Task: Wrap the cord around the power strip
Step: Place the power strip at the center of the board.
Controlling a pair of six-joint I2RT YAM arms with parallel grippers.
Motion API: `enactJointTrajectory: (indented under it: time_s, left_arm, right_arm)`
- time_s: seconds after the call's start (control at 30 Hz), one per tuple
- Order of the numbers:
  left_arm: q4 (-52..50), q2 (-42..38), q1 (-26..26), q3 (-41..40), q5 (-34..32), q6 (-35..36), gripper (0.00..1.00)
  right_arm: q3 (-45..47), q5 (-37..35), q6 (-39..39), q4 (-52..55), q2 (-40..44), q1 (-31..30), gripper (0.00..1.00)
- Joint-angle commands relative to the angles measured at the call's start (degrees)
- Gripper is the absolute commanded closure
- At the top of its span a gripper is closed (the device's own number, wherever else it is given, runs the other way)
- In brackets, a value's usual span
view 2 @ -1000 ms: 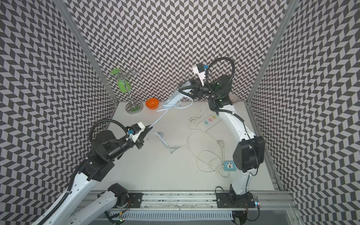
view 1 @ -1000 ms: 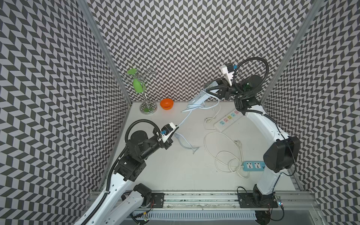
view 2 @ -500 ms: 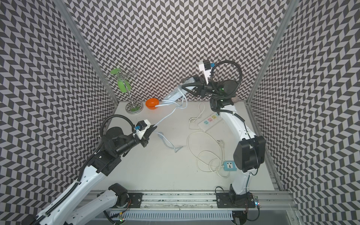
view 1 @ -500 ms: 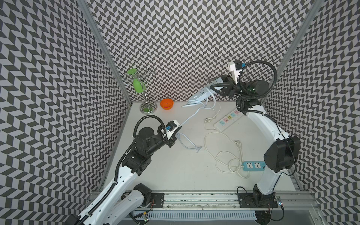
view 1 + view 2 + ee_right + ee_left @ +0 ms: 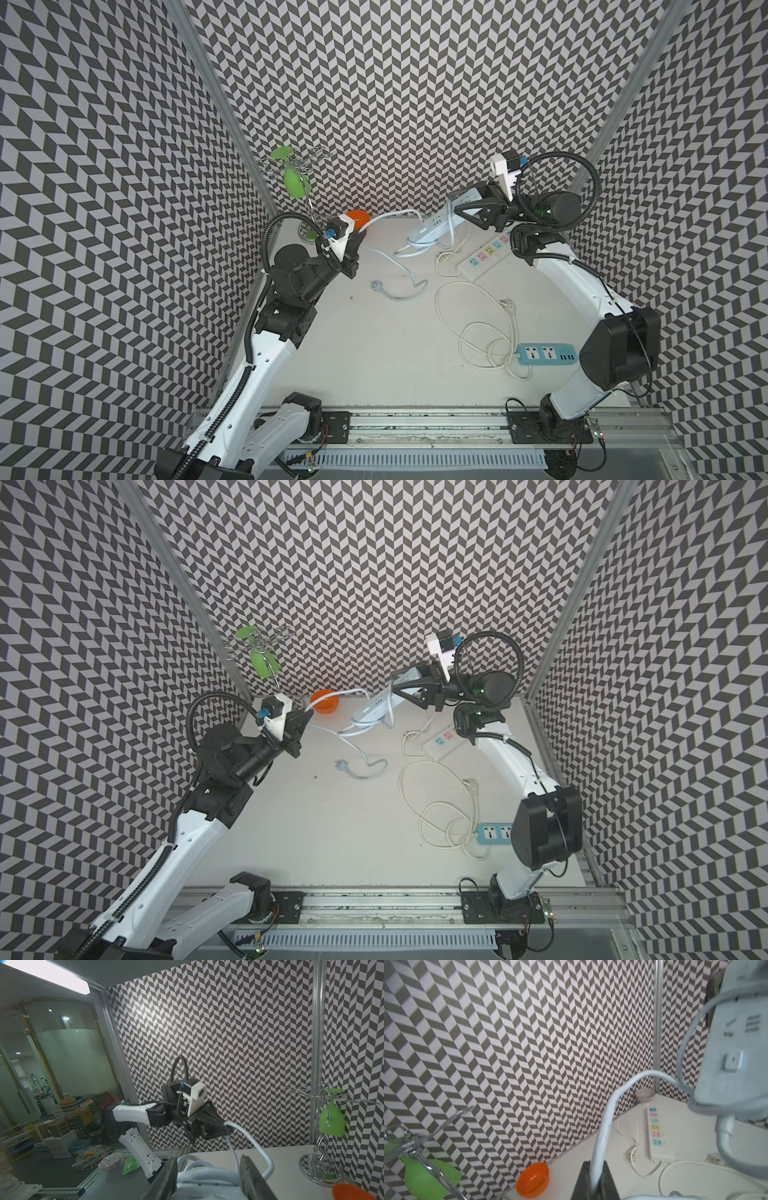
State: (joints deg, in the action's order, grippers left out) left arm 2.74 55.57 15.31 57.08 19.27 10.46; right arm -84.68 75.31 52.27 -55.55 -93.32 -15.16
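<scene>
The slim pale blue power strip (image 5: 434, 223) (image 5: 374, 706) hangs tilted above the back of the table, and my right gripper (image 5: 457, 205) (image 5: 397, 683) is shut on its upper end. In the right wrist view the strip (image 5: 207, 1184) sits between both fingers with loops of cord over it. The thick pale cord (image 5: 395, 214) (image 5: 345, 694) arcs from the strip to my left gripper (image 5: 360, 237) (image 5: 309, 717), which is shut on it near the orange bowl. The left wrist view shows the cord (image 5: 604, 1126) pinched between the fingers. Its plug (image 5: 376, 284) lies on the table.
An orange bowl (image 5: 358, 218) and a wire glass rack (image 5: 297, 183) with a green glass stand at the back left. A wide white strip (image 5: 486, 257) with pastel sockets lies at the back right. A teal strip (image 5: 546, 354) and its thin cream cord (image 5: 478, 332) lie at the right.
My left gripper has carried the cord toward the back, up to the orange bowl. The plug slid left and back across the table. The right wrist has shifted with the strip.
</scene>
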Motion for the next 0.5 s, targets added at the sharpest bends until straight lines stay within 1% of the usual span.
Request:
enactJointTrajectory:
  time_s: [0.0, 0.07, 0.2, 0.27, 0.3, 0.4, 0.47]
  left_arm:
    - [4.5, 0.8, -2.8, 4.7, 0.0, -3.1, 1.00]
    - [4.8, 2.0, -4.4, 6.4, 0.3, -3.9, 1.00]
    - [4.2, 3.1, -5.4, 8.6, -0.7, -3.6, 1.00]
    - [3.9, 2.7, -6.2, 8.3, -2.0, -3.4, 1.00]
    - [3.3, 2.5, -6.6, 8.3, -2.8, -2.7, 1.00]
    - [2.2, 2.1, -7.3, 8.0, -5.9, -1.4, 1.00]
    - [1.6, 2.3, -7.5, 8.8, -7.6, -0.7, 1.00]
  right_arm:
    - [1.9, 0.5, -9.6, 8.4, 4.2, -0.3, 1.00]
    - [2.6, 1.0, -14.6, 14.6, 5.3, -0.6, 1.00]
    - [3.5, -0.3, -31.0, 34.4, 7.6, -1.3, 1.00]
    - [5.7, -1.4, -38.1, 42.3, 8.9, -1.4, 1.00]
    - [7.6, -2.5, -40.7, 44.9, 9.7, -1.4, 1.00]
    - [13.7, -5.4, -45.0, 47.9, 12.5, -1.5, 1.00]
    - [15.6, -8.2, -49.0, 52.2, 13.4, -1.7, 1.00]
